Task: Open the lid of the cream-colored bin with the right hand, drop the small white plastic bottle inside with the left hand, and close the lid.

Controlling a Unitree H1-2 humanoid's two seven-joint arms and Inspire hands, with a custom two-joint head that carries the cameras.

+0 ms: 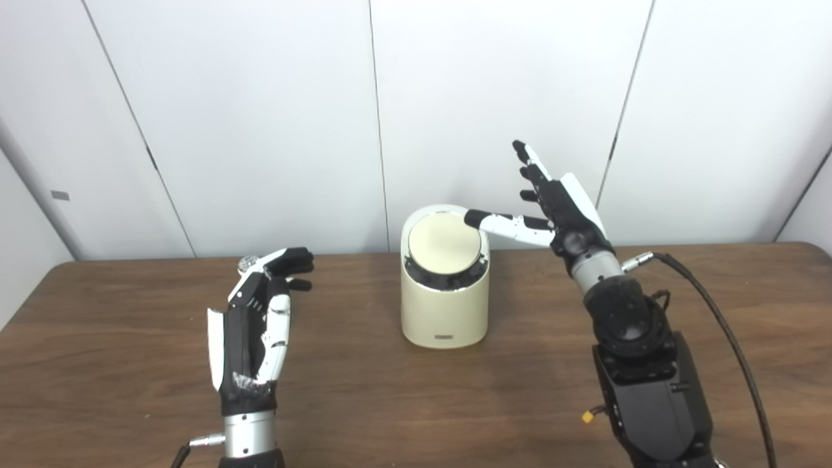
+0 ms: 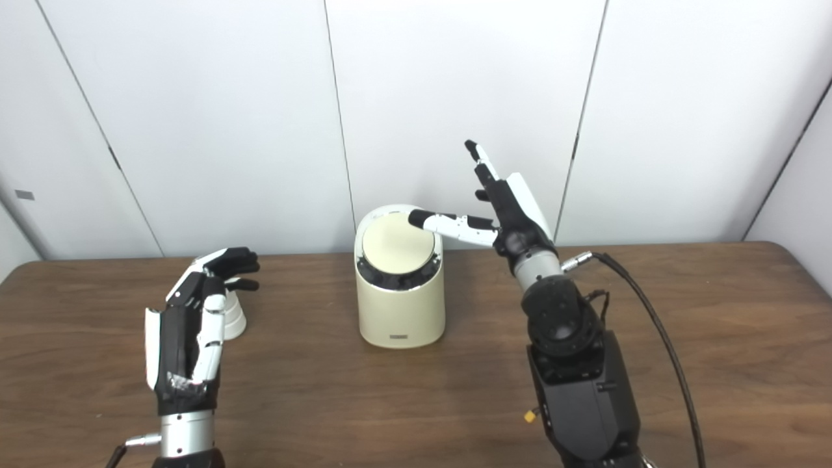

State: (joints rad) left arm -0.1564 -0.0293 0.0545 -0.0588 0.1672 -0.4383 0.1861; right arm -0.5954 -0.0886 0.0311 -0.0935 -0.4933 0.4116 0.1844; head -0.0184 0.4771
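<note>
now right hand (image 1: 562,211) raised, thumb above bin lid (image 1: 444,244), fingers splayed

You've got 1 bin (image 1: 444,305) w/ 1 lid (image 1: 444,245), 1 small white bottle (image 2: 233,316), 2 hands: left (image 1: 250,328), right (image 1: 559,208), 1 table (image 1: 390,403).

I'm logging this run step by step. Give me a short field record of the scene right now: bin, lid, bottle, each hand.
bin: cream-colored bin upright at the table centre
lid: lid shut, tilted toward the camera
bottle: small white plastic bottle on the table, mostly hidden behind the left hand
left hand: left hand partly closed, next to the bottle, not gripping it
right hand: right hand open, one digit hovering over the lid's far right edge, other fingers raised
</note>
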